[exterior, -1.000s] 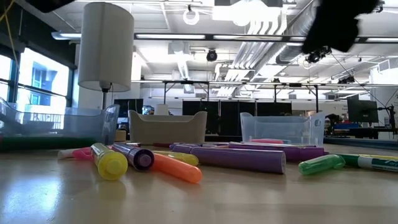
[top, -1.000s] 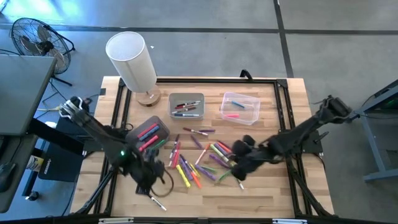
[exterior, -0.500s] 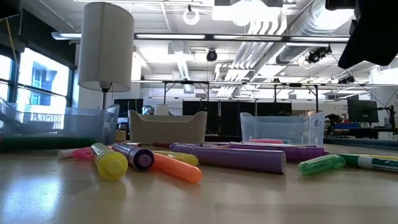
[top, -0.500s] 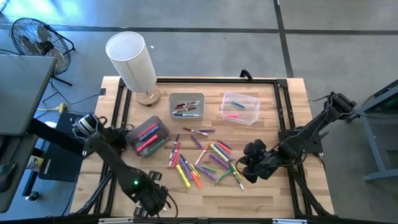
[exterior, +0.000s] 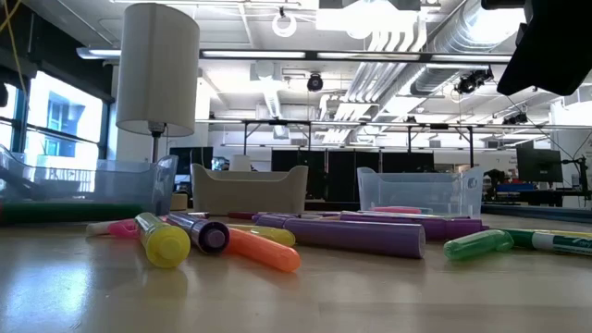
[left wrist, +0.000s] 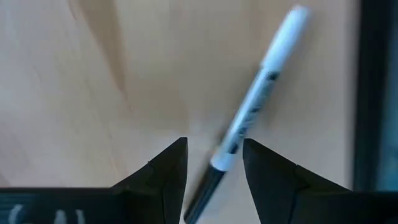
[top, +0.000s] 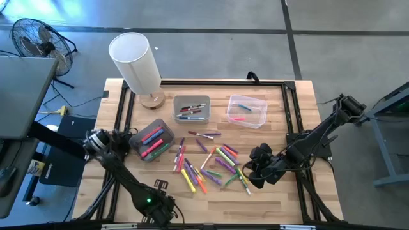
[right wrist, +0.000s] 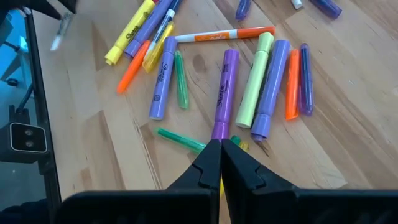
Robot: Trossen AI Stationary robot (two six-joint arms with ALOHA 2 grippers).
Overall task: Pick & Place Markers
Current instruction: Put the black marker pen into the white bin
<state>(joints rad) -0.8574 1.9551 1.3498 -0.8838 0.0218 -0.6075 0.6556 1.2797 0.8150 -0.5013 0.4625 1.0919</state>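
- Wooden table [top: 275, 96] carries a loose scatter of markers [top: 208, 163] across its middle, in pink, red, yellow, orange, green and purple; they lie crossed and touching one another.
- Left gripper [left wrist: 214, 171] sits low at the table's near edge, left of the scatter; its fingers [left wrist: 165, 171] stand apart, with nothing clamped between them.
- A white-barrelled pen [left wrist: 258, 102] with a dark end lies flat on the wood, its dark end reaching into the gap between those spread fingers; whether either finger touches it I cannot tell.
- Right gripper [right wrist: 221, 155] hangs over the right side of the scatter, fingers pressed together and holding nothing; in the high view it shows as a dark mass [top: 259, 167] just beside the rightmost pens.
- Just past its closed tips lie a purple marker [right wrist: 224, 93], a pale yellow-green highlighter [right wrist: 255, 81] and a thin green pen [right wrist: 180, 140].
- Grey bin [top: 192, 108] at the back holds a few pens; the clear bin [top: 246, 110] to its right holds a pink one; a third clear bin [top: 153, 139] nearer the left arm holds red and pink markers.
- A lamp with a white shade [top: 134, 61] stands at the back left corner.
- From table height, a yellow highlighter [exterior: 162, 242], an orange one [exterior: 264, 250] and a long purple marker [exterior: 356, 236] lie in front.
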